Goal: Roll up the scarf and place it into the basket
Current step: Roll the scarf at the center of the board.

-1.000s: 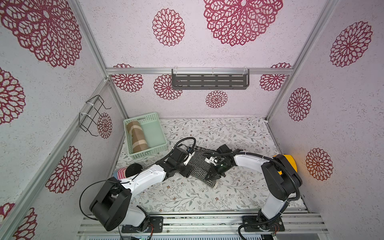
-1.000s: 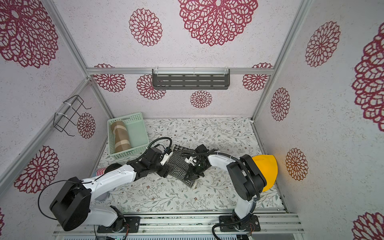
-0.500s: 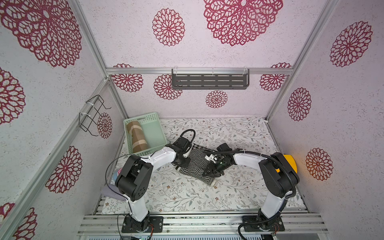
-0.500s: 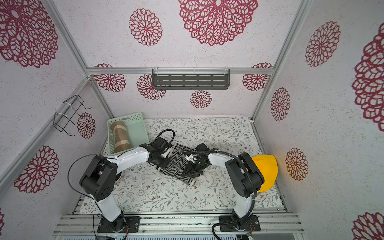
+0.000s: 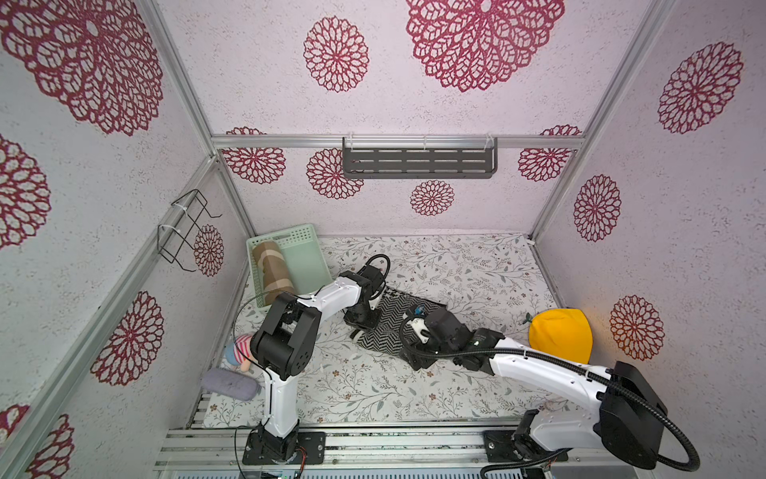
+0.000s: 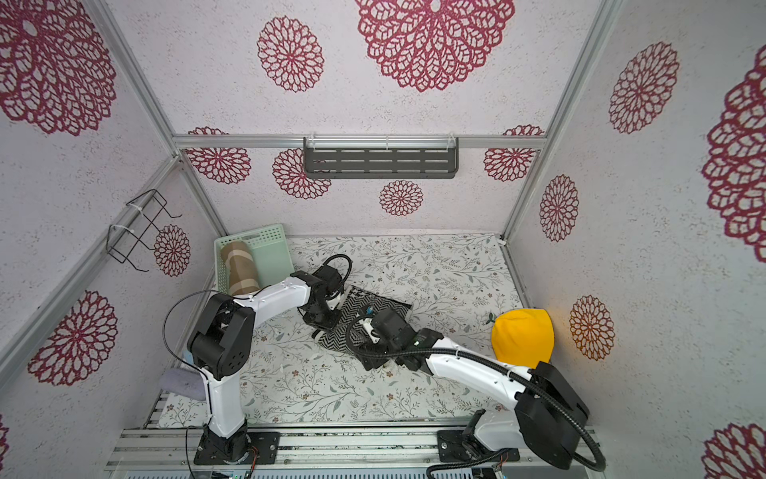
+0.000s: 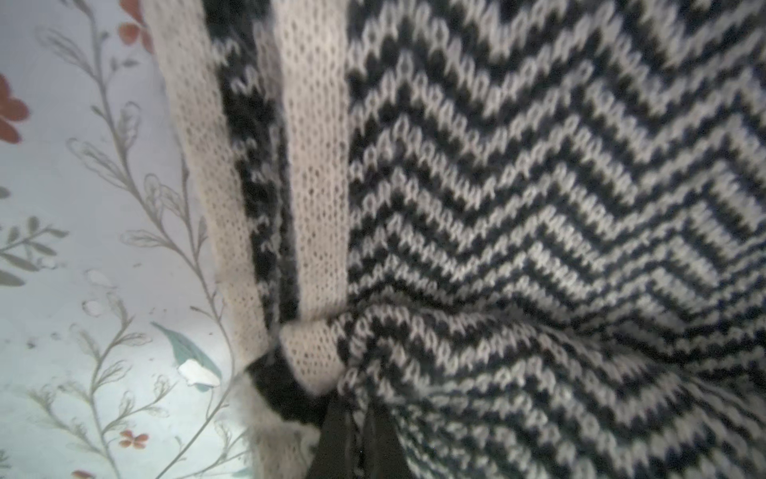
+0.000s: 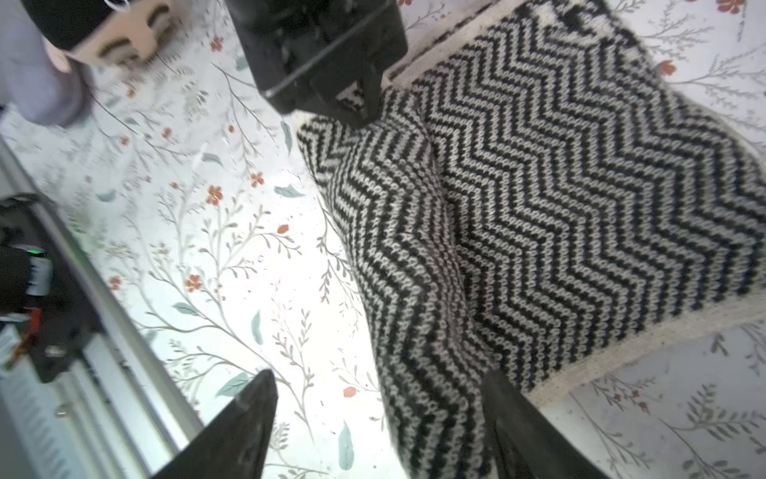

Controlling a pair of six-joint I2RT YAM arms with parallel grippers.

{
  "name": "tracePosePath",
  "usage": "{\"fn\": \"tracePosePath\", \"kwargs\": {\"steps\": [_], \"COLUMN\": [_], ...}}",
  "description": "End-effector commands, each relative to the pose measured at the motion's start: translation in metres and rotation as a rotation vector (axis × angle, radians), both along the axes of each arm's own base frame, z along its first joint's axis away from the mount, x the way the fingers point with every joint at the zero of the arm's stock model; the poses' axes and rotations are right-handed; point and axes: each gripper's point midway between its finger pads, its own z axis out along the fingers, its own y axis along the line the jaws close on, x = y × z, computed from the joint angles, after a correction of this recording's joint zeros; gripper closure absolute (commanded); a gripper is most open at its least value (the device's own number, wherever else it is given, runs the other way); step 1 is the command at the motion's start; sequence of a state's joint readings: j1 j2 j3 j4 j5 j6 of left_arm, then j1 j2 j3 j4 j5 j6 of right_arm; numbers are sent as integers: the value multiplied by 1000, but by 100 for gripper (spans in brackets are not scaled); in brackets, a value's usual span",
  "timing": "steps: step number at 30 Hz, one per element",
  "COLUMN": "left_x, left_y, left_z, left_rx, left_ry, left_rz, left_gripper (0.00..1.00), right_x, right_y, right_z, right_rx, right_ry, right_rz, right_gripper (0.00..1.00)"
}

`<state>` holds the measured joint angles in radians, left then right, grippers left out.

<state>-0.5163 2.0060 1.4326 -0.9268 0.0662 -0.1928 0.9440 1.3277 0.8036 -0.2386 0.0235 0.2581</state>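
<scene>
The scarf is a black-and-white zigzag knit lying mid-table, with its near edge folded over into a low roll. My left gripper is shut on the scarf at the left end of that fold; its fingertips pinch the cream border. My right gripper stands open over the other end of the fold, with the scarf passing between its fingers untouched. The pale green basket sits at the back left.
A brown rolled cloth lies in the basket. A yellow cloth sits at the right wall. A doll and a lavender pouch lie at the front left. A dark shelf and a wire rack hang on the walls.
My left gripper closed on the scarf's edge and its elbow swung toward the back. My right gripper let go of the scarf and opened, and its elbow drew back toward the front.
</scene>
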Motion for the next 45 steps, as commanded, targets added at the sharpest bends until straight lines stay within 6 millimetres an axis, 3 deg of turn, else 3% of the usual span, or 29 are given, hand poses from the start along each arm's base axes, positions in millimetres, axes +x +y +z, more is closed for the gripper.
{"fn": "tracePosePath", "kwargs": {"steps": [1, 9, 11, 13, 14, 15, 17, 18, 22, 24, 28, 35, 40, 45], "left_x": [-13, -11, -10, -9, -8, -7, -4, 0, 5, 6, -2, -24, -17, 2], "left_y": [15, 12, 12, 12, 12, 13, 17, 19, 26, 30, 34, 35, 9, -21], "left_z": [-20, -21, -19, -13, -8, -2, 11, 31, 74, 93, 110, 96, 84, 78], "left_rx": [67, 43, 36, 24, 16, 10, -1, -19, -61, -95, -182, -333, -484, -530], "left_ry": [96, 123, 122, 107, 94, 73, 34, -24, -178, -254, -323, -331, -316, -332], "left_rz": [-18, -23, -14, -2, 3, 15, 48, 69, 155, 220, 376, 615, 649, 625], "left_gripper": [100, 100, 100, 100, 95, 82, 69, 61, 26, 16, 15, 15, 15, 14], "right_x": [20, 8, 5, 1, -2, -6, -11, -14, -22, -21, -13, 15, 34, 39], "right_y": [-15, -7, -6, -5, -4, -4, -5, -3, 6, 7, 5, 3, -4, -12], "right_z": [-7, -39, -46, -52, -54, -57, -58, -57, -38, -31, -29, -26, -34, -45], "right_rx": [-147, -226, -228, -216, -200, -176, -111, -59, 182, 261, 351, 494, 545, 546], "right_ry": [-195, -185, -153, -97, -57, -3, 113, 200, 497, 603, 754, 891, 940, 966], "right_rz": [-52, 18, 24, 17, 15, 13, -13, -20, -65, -90, -143, -193, -233, -268], "right_gripper": [20, 24, 39, 70, 80, 88, 99, 100, 100, 100, 100, 100, 100, 100]}}
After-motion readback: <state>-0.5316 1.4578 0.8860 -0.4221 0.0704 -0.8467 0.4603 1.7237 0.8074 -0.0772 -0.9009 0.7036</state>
